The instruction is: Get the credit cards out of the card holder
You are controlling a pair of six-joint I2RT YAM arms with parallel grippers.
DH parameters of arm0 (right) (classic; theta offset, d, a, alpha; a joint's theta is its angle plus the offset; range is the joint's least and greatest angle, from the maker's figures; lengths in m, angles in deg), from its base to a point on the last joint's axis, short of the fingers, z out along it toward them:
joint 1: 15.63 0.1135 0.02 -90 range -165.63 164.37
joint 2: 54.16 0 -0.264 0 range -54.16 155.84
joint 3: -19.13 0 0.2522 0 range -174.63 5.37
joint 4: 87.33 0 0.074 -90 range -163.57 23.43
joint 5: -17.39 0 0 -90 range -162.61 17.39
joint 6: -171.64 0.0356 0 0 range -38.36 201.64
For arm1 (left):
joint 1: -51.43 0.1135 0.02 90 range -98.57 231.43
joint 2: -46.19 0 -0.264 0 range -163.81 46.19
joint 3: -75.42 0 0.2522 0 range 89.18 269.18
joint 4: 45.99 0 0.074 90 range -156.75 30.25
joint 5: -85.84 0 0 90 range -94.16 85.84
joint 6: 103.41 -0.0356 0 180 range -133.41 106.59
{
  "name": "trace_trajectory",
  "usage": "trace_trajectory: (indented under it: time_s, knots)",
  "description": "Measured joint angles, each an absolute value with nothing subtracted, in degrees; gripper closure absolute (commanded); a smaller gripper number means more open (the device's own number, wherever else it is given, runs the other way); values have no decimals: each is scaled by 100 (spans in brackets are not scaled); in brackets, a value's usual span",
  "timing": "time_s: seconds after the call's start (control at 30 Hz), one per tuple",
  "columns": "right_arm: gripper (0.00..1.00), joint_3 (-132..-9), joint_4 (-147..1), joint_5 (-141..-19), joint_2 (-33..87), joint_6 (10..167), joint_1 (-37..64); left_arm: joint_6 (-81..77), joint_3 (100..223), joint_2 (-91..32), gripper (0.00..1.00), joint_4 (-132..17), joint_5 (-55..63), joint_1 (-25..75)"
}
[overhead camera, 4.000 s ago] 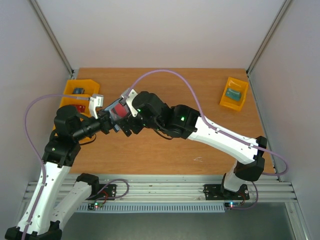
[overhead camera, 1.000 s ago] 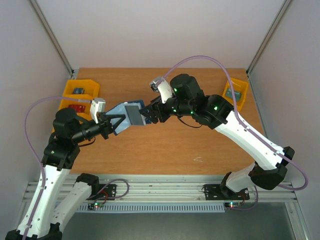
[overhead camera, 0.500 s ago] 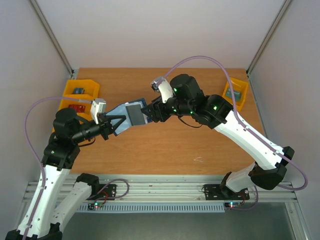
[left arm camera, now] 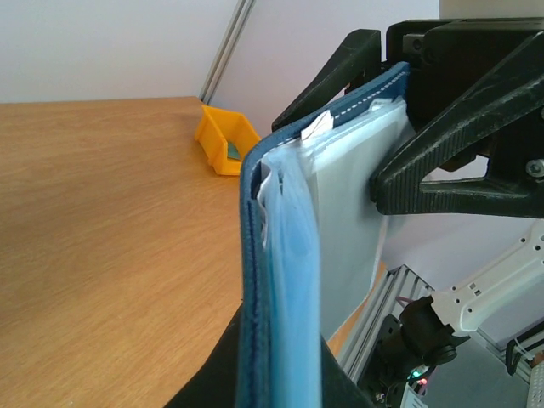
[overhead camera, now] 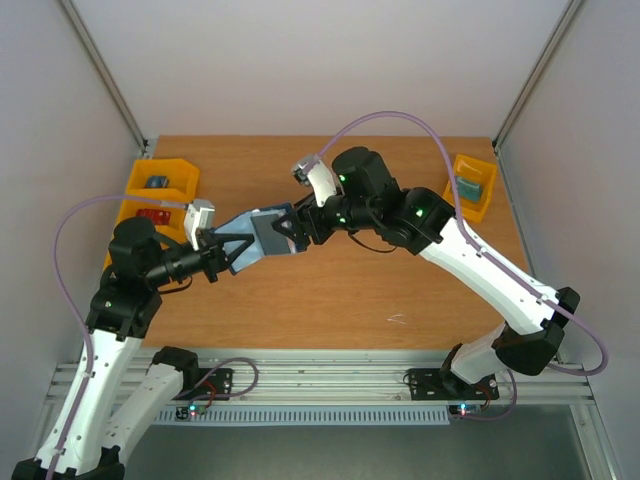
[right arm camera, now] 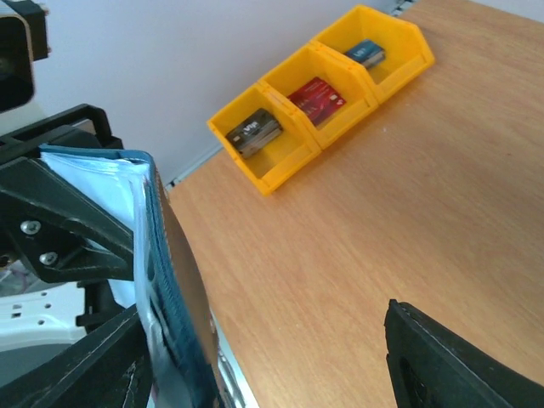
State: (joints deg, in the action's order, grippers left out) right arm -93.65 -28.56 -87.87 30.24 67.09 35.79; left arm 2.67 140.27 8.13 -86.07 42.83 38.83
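Observation:
The card holder (overhead camera: 240, 238), a dark blue wallet with a lighter blue inside, hangs open above the table. My left gripper (overhead camera: 225, 252) is shut on its near end. A grey credit card (overhead camera: 268, 232) lies in the open holder, its far end toward the right gripper. My right gripper (overhead camera: 285, 228) is open, its black fingers (left arm camera: 459, 161) on either side of the holder's far end. In the left wrist view the holder (left arm camera: 253, 280) is edge-on, with pale sleeves beside it. In the right wrist view the holder (right arm camera: 161, 280) lies close to one finger, with a wide gap to the other.
Three joined yellow bins (right arm camera: 323, 93) holding cards stand at the table's left edge, and two of them (overhead camera: 160, 178) show from above. Another yellow bin (overhead camera: 468, 186) with a teal item sits at the far right. Bare wood (overhead camera: 340, 290) lies below the arms.
My right gripper has shifted right and is now at the holder's far end. The left gripper keeps its hold and has barely moved.

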Motion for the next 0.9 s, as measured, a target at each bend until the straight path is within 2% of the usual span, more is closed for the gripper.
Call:
trace_trajectory:
  time_s: [0.17, 0.7, 0.9]
  knots:
    - [27, -9333, -3037, -9172, 3042, 6701, 3555, 299, 13968, 872, 100, -8566, 4298, 3881]
    - [44, -8478, -3234, -9443, 2286, 6790, 3257, 306, 13960, 909, 100, -8566, 4289, 3881]
    - [46, -8478, -3374, -9592, 2373, 6939, 3253, 284, 13960, 909, 100, -8570, 4287, 3881]
